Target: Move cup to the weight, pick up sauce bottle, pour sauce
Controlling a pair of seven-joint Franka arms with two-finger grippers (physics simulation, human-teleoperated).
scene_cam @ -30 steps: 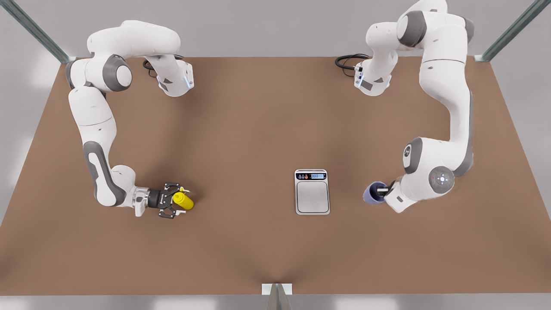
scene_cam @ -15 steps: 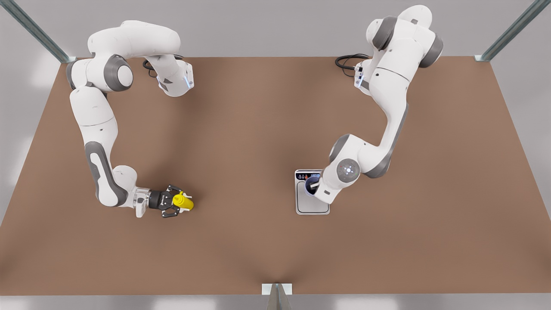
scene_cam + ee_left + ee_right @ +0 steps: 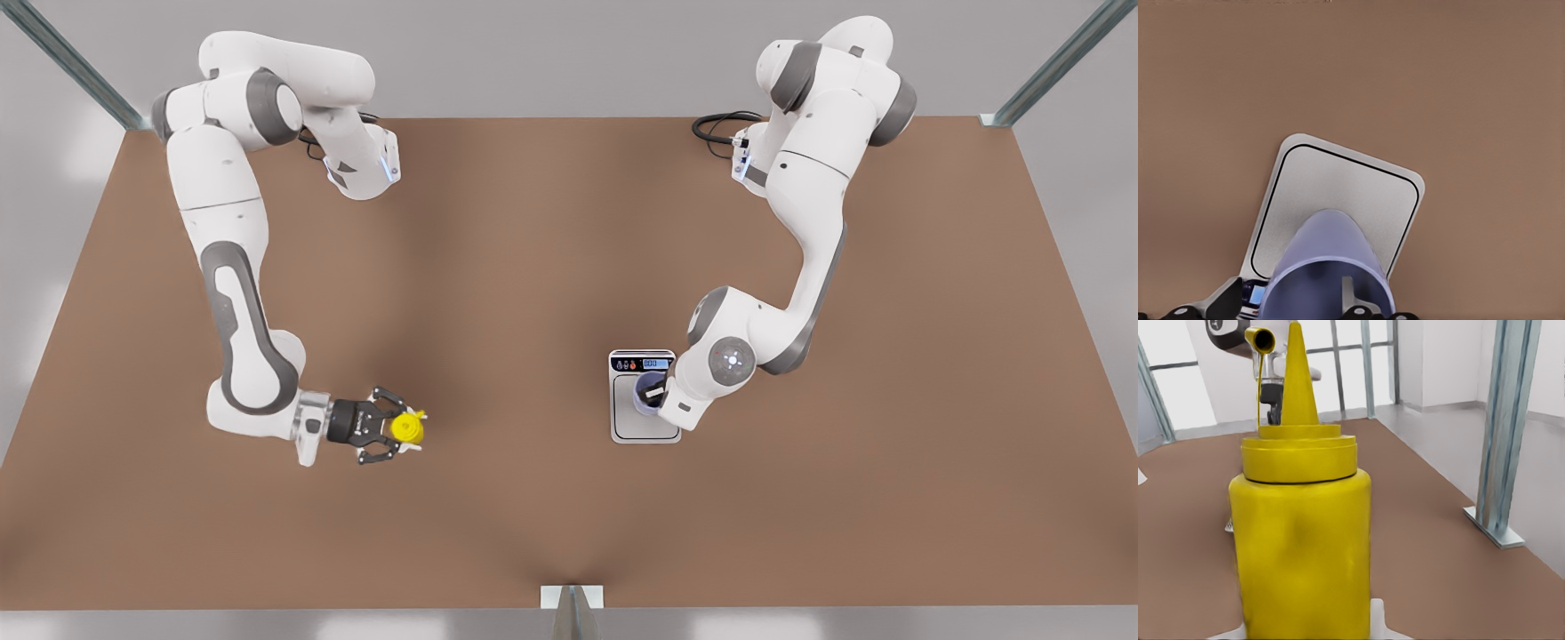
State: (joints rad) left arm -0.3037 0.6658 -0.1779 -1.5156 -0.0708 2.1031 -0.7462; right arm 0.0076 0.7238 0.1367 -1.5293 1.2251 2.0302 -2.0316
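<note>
The lavender cup point(image 3: 638, 392) stands on the grey plate of the weight point(image 3: 645, 428), close to its display strip. My left gripper point(image 3: 653, 392) is open around the cup's wall, with one finger inside the rim. In the left wrist view the cup point(image 3: 1328, 257) rises over the weight point(image 3: 1338, 187). On the front view's left, my right gripper point(image 3: 397, 430) is shut on the yellow sauce bottle point(image 3: 410, 429), which is upright with its nozzle pointing up. The right wrist view shows the sauce bottle point(image 3: 1301, 540) close up between the white pads point(image 3: 1381, 621).
The brown table point(image 3: 533, 267) has open room between the two arms. Black cables point(image 3: 716, 129) lie at the back by the arm bases. A metal bracket point(image 3: 572, 597) sits at the front edge, and metal posts point(image 3: 1501, 433) stand at the corners.
My left gripper carried the cup from the front view's right onto the weight. My right gripper closed on the sauce bottle, then shifted it a little rightward and nearer, nozzle now up.
</note>
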